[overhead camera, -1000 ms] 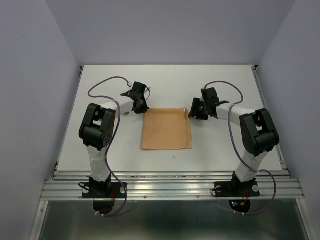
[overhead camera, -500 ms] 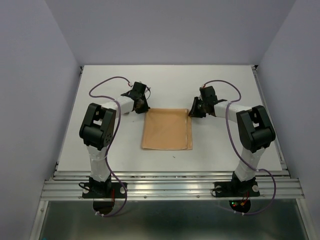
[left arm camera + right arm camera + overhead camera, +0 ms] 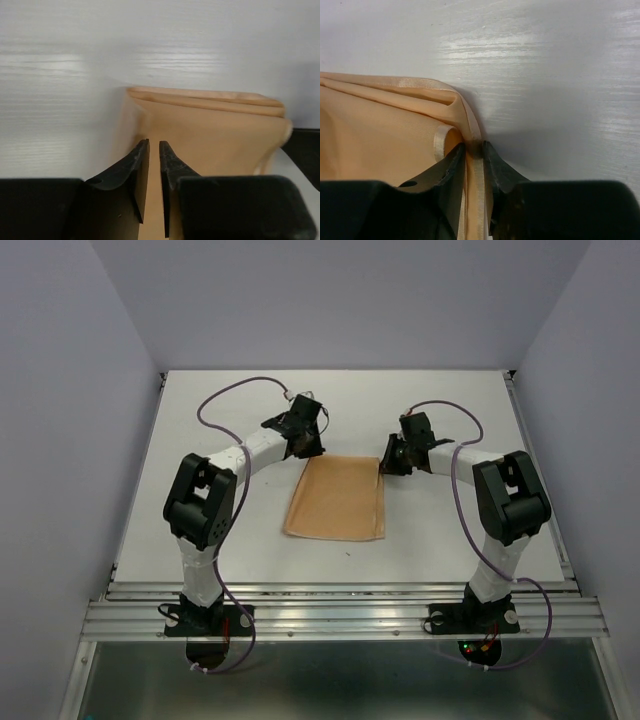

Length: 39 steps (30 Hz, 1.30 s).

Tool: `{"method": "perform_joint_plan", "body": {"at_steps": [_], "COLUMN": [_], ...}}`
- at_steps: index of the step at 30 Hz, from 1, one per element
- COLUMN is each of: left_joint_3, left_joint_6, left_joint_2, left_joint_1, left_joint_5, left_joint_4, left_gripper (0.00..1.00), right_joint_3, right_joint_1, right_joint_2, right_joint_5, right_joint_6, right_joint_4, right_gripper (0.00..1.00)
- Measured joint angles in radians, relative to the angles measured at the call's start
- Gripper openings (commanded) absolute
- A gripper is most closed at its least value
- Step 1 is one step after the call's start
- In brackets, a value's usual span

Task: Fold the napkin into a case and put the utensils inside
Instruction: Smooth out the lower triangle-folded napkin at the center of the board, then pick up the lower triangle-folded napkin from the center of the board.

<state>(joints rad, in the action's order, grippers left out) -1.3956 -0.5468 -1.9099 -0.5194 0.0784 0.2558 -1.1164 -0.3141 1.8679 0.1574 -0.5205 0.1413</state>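
The left gripper (image 3: 154, 144) sat over the far left corner of the napkin (image 3: 338, 502), a soft peach cloth folded flat on the white table (image 3: 200, 420). Its black jaws were a sliver apart (pinching or not, I couldn't tell). The right gripper (image 3: 473, 146) straddled the glossy rolled hem at the far right corner, plain only in its wrist view.

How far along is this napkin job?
The napkin is already folded into a layered rectangle. The right gripper straddles its far right corner; the left gripper is at the far left corner. Left: folding it into a case and adding utensils, none in view.
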Motion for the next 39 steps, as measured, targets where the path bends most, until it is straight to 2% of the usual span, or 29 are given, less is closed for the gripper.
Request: {"method": "perform_joint_plan", "body": {"at_steps": [4, 9, 17, 27, 32, 39], "left_joint_3": [-0.072, -0.127, -0.169, -0.318, -0.346, -0.361], "left_joint_6": [0.0, 0.0, 0.014, 0.023, 0.021, 0.023], "left_joint_2": [-0.008, -0.079, -0.129, -0.282, -0.361, -0.367], "left_joint_1": [-0.082, -0.127, -0.117, -0.113, -0.113, -0.1], "left_joint_5": [-0.095, -0.217, -0.23, -0.299, -0.315, -0.316], "left_joint_4": [-0.01, -0.036, 0.014, -0.005, 0.001, -0.002], "left_gripper": [0.17, 0.15, 0.15, 0.14, 0.13, 0.13], "right_joint_3": [0.004, 0.004, 0.004, -0.024, -0.059, -0.065], "right_joint_1": [0.01, 0.034, 0.041, 0.041, 0.041, 0.041], "right_joint_2": [-0.003, -0.021, -0.045, -0.031, -0.008, 0.011], "right_joint_5": [-0.006, -0.007, -0.004, 0.062, 0.091, 0.113], "right_joint_6": [-0.01, -0.013, -0.013, -0.025, -0.03, -0.034], "right_joint_4": [0.0, 0.0, 0.0, -0.001, -0.005, -0.016], "right_gripper": [0.38, 0.4, 0.41, 0.56, 0.57, 0.63]}}
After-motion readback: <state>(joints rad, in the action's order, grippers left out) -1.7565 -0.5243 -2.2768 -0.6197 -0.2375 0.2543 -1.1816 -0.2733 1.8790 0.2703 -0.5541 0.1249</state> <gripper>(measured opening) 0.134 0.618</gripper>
